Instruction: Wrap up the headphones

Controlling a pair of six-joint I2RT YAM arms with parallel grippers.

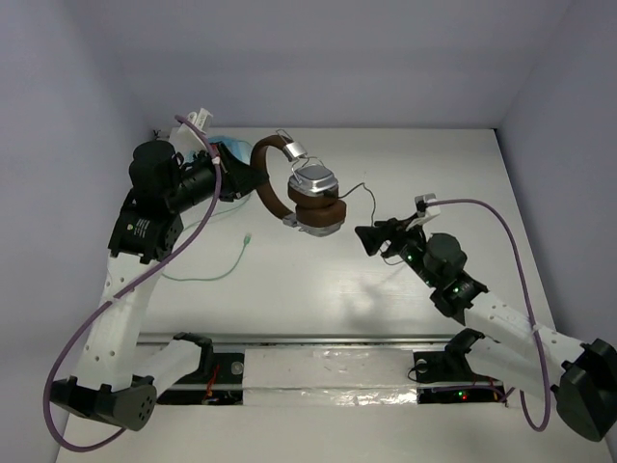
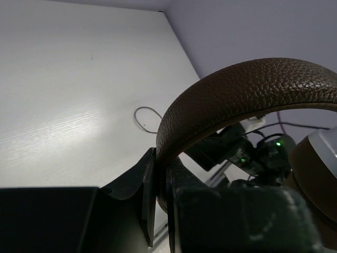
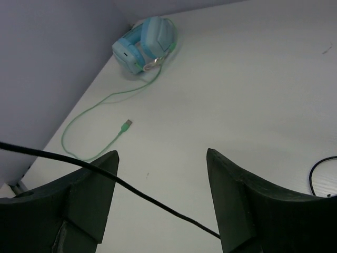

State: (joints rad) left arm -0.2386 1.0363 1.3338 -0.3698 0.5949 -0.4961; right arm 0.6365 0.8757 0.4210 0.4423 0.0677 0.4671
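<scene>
Our left end effector (image 2: 160, 184) clamps the brown-banded, silver-cupped headphones (image 1: 313, 198), while our right end effector (image 3: 162, 174) gapes wide around their thin black cable (image 3: 142, 195).

The left arm (image 1: 120, 309) rose from its base at the near left edge, bent sharply at the elbow, and reached toward the far side with its wrist turned rightward. The left gripper (image 1: 246, 181) was clamped tight on the headband of the headphones (image 1: 316, 181), its jaws almost meeting. The right arm (image 1: 506, 323) stretched low from the near right corner, angling inward to the left. The right gripper (image 1: 369, 237) was raised, its jaws spread wide and seemingly clasping nothing.
</scene>
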